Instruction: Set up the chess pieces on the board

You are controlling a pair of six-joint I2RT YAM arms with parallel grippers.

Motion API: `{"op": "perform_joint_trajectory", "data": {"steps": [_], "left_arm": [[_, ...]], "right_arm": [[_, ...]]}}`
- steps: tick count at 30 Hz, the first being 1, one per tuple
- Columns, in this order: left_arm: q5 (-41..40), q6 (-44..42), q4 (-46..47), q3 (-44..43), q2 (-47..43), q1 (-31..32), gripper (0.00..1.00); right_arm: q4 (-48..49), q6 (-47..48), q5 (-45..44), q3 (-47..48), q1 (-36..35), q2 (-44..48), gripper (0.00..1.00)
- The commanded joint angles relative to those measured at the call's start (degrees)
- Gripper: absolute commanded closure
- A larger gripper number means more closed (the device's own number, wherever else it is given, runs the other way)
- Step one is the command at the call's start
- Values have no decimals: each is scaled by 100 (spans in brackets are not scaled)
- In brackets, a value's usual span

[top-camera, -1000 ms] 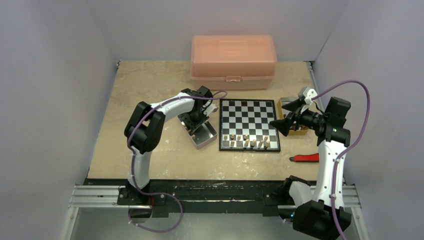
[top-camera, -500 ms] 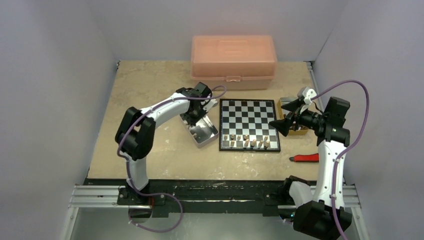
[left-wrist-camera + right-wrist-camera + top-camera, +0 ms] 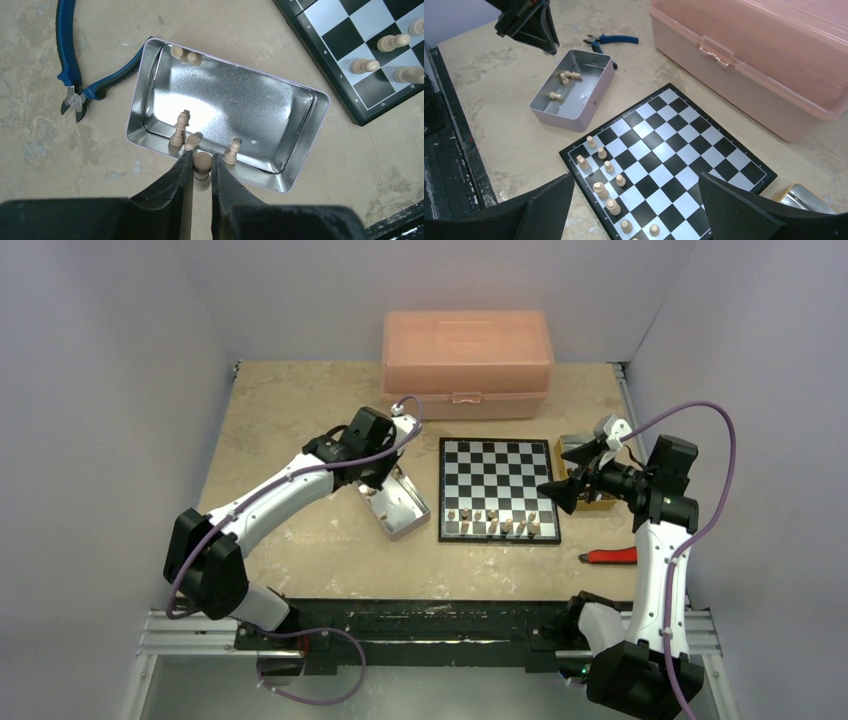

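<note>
The black and silvery-white board lies mid-table, with several light tan chess pieces along its near rows. They also show in the right wrist view. A shiny metal tin to the board's left holds a few more tan pieces. My left gripper is shut on one tan piece and holds it above the tin's left rim. In the top view the left gripper is at the tin's far end. My right gripper hovers open and empty over the board's right edge.
A large pink plastic box stands behind the board. Blue-handled pliers lie on the table beside the tin. A red-handled tool lies near the right arm. A yellow tray sits right of the board.
My left gripper has risen from inside the tin with a tan piece in it, and the left arm has swung out to the left. The right arm has not moved.
</note>
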State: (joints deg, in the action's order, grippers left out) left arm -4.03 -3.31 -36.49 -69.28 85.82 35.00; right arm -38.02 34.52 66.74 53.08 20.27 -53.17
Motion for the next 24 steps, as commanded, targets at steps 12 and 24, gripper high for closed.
{"op": "perform_joint_trajectory", "data": {"steps": [12, 24], "left_arm": [[1405, 1437, 1643, 1000, -1380, -29, 100], [2660, 2791, 3530, 2147, -2179, -8, 100]], "right_arm": [[87, 162, 264, -89, -30, 106, 1], [-130, 514, 410, -104, -54, 51, 1]]}}
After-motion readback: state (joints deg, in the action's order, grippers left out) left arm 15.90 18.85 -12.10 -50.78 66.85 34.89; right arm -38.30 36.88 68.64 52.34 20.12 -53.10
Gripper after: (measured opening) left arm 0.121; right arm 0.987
